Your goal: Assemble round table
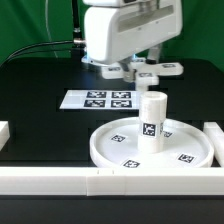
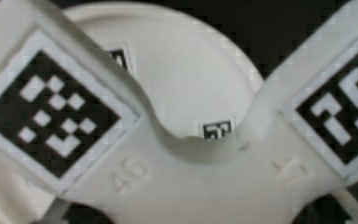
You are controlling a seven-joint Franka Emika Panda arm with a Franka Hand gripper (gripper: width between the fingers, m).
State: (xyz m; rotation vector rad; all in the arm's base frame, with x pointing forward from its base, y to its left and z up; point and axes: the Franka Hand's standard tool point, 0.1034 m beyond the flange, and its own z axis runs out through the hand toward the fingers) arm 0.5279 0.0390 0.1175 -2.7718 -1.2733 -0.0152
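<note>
"One thing matters: where is the short cylindrical leg [image 1: 152, 120] from the claw?"

"Below it and nearer. It stands upright on the round disc [image 1: 108, 150], long axis vertical. The gripper [image 1: 143, 66], clenched on the cross-shaped foot [image 1: 165, 70], hangs just beyond it on the far side."

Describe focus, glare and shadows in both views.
Exterior view: even light, no harsh glare; the leg and round disc stand out brightly against the black table, tags coarse. Wrist view: the cross-shaped foot fills the frame, close and soft-edged; the disc behind looks washed out.
</note>
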